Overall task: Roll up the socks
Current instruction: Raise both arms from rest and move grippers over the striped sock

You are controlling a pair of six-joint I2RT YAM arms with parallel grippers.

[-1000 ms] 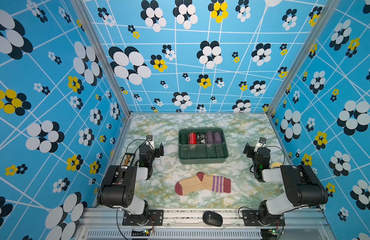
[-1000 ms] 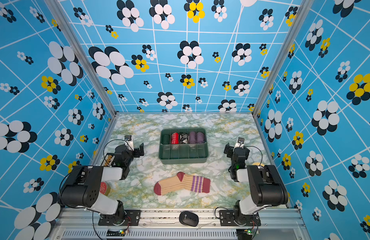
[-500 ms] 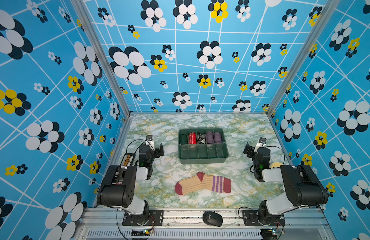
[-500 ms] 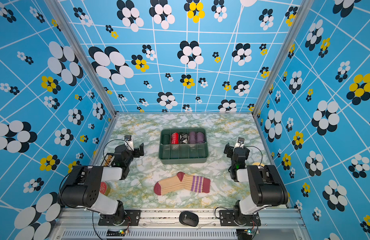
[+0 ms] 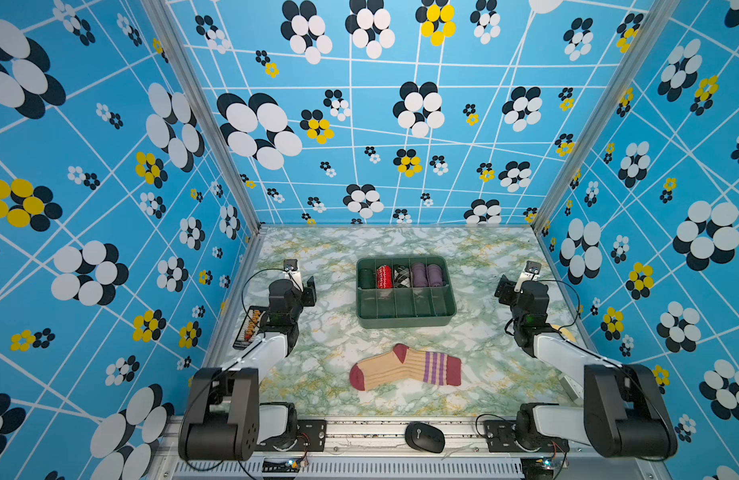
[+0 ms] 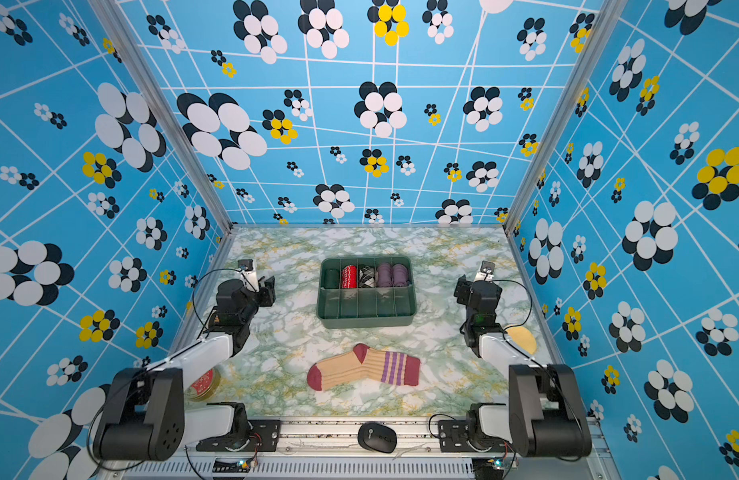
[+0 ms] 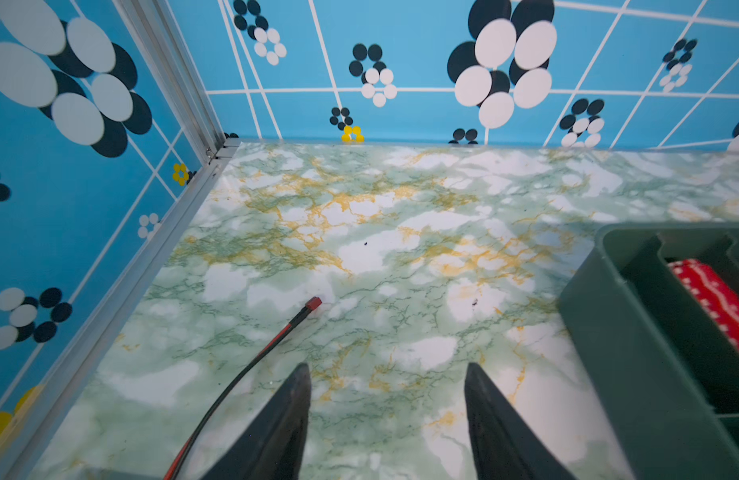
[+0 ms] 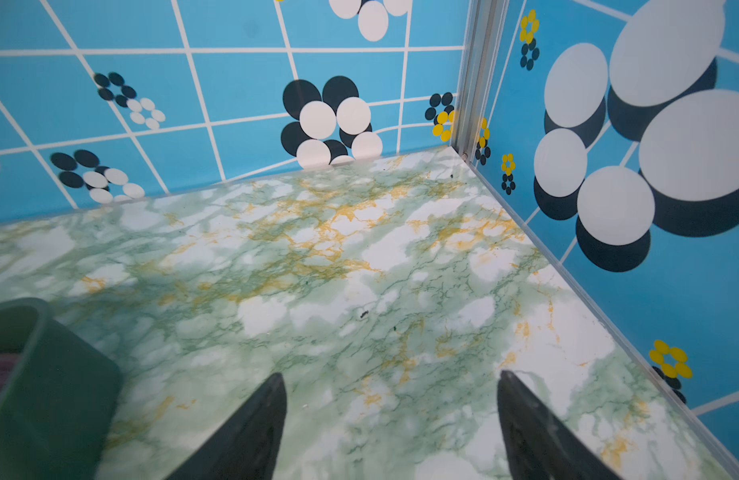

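Two socks (image 5: 405,368), seemingly stacked, lie flat on the desk (image 5: 330,332) near the green tray (image 5: 405,321) (soft, light, limp); best pinched at the maroon toe. The left end effector (image 7: 386,415) and right end effector (image 8: 390,419) stand open, empty.

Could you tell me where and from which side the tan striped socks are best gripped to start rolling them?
I would grip the maroon toe end of the socks, coming straight down from above with the left gripper. They lie flat on the table, toe toward that arm, so only a thin edge offers the fingers a pinch.
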